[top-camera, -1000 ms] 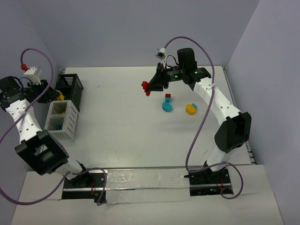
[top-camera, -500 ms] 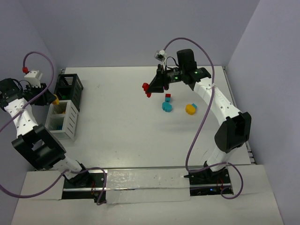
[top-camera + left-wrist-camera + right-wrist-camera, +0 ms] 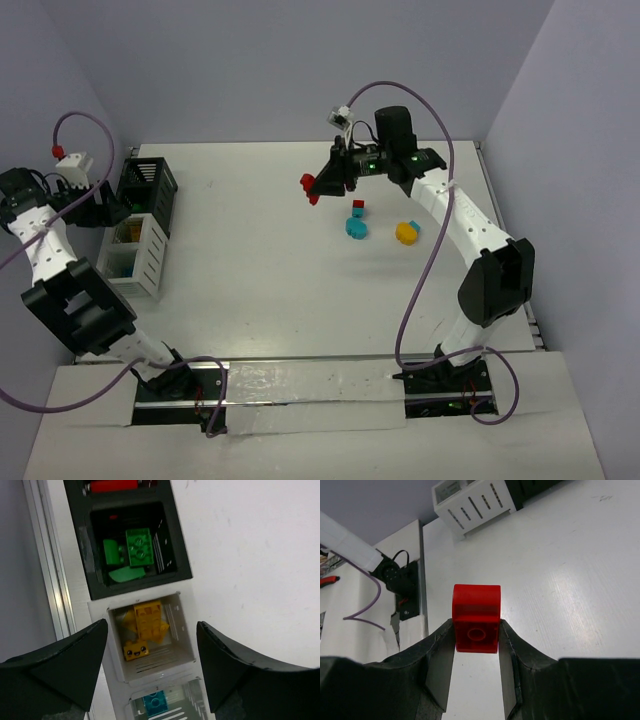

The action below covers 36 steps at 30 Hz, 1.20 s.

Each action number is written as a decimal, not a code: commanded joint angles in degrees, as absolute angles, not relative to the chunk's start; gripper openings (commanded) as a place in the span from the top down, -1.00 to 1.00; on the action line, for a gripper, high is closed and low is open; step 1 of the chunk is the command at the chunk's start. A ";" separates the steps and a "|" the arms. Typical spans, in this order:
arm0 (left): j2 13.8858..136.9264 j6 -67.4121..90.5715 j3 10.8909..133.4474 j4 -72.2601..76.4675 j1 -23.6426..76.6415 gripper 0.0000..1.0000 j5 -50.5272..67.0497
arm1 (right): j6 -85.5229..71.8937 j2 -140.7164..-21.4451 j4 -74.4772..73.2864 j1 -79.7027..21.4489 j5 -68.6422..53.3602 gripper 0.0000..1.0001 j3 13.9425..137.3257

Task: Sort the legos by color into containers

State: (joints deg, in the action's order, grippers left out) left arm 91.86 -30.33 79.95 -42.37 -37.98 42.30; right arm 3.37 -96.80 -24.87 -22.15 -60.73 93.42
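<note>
My left gripper [image 3: 151, 630] is open above the white container [image 3: 186, 630], with nothing between its fingers. Yellow legos [image 3: 146, 622] lie in the compartment below it, and a cyan lego [image 3: 155, 702] lies in the nearer one. The black container [image 3: 135, 587] holds green legos [image 3: 132, 550] and a red one [image 3: 112, 485]. My right gripper [image 3: 476, 625] is shut on a red lego [image 3: 476, 611], held above the table at back centre [image 3: 312, 185]. A small red lego [image 3: 358, 206], a cyan lego [image 3: 356, 226] and a yellow lego [image 3: 405, 232] lie loose on the table.
The black container [image 3: 148, 185] and the white container [image 3: 135, 255] stand end to end along the table's left edge. The purple walls close in the left, back and right sides. A metal rail [image 3: 50, 580] runs just left of the containers.
The left gripper has opened and the yellow lego it carried is no longer between its fingers. The right gripper, still holding the red lego, has barely moved.
</note>
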 commanded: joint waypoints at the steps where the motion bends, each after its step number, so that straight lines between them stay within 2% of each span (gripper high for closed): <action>1: 90.20 -27.11 89.02 -45.19 -36.26 -0.63 49.15 | 1.72 -92.27 -16.52 -24.91 -54.74 1.00 90.77; 7: 83.18 -8.43 90.59 -37.29 -19.73 -0.61 53.78 | 5.95 -89.59 -9.06 -30.66 -43.26 1.00 86.77; 14: 76.36 18.36 77.28 -19.22 -5.68 -0.59 56.58 | 10.97 -89.30 -6.93 -36.37 -34.32 1.00 87.07; 19: 75.10 22.85 74.36 -15.52 1.37 -0.60 56.73 | 16.08 -89.21 -9.66 -40.44 -29.39 1.00 87.36; 31: 75.95 24.74 73.16 -14.84 7.61 -0.65 58.23 | 19.49 -88.86 -10.40 -44.43 -23.91 1.00 87.45; 36: 77.01 21.78 74.10 -17.69 9.14 -0.52 55.98 | 21.20 -88.78 -10.28 -45.73 -22.89 1.00 87.90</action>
